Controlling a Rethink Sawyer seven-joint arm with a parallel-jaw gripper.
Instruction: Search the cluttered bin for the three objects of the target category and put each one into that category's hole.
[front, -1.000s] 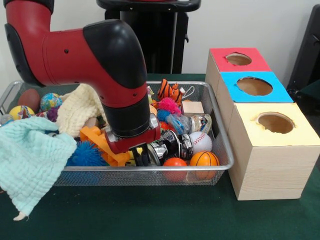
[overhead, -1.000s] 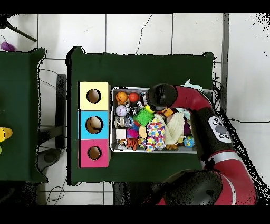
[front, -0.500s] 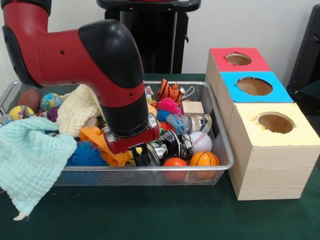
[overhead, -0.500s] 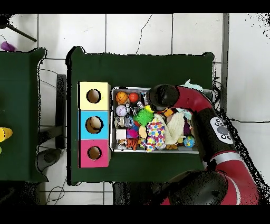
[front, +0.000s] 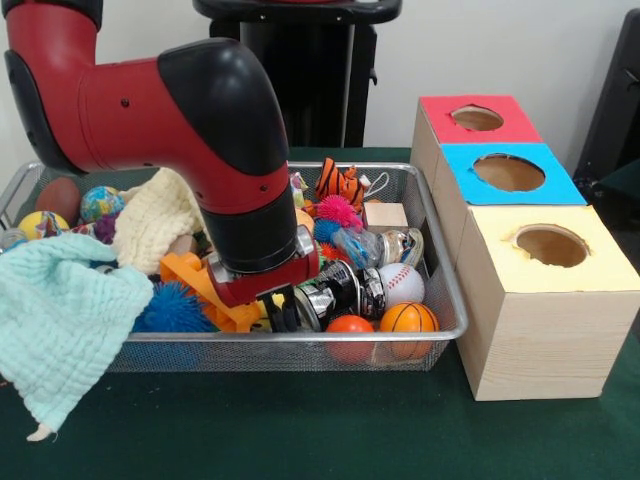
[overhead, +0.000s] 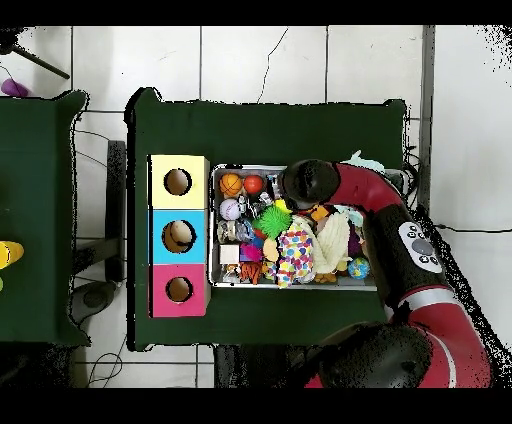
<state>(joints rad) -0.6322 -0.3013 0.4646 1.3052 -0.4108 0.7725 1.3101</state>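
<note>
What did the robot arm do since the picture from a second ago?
The arm shifted slightly toward the left of the front view, early in that second, then stopped. Its gripper is low in the wire bin, near the front rim. Nothing was visibly picked up or dropped. The toys, the cloths and the three boxes stayed put.

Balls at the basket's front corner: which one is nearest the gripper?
The plain orange ball, just right of the gripper; the basketball and baseball lie farther right.
</note>
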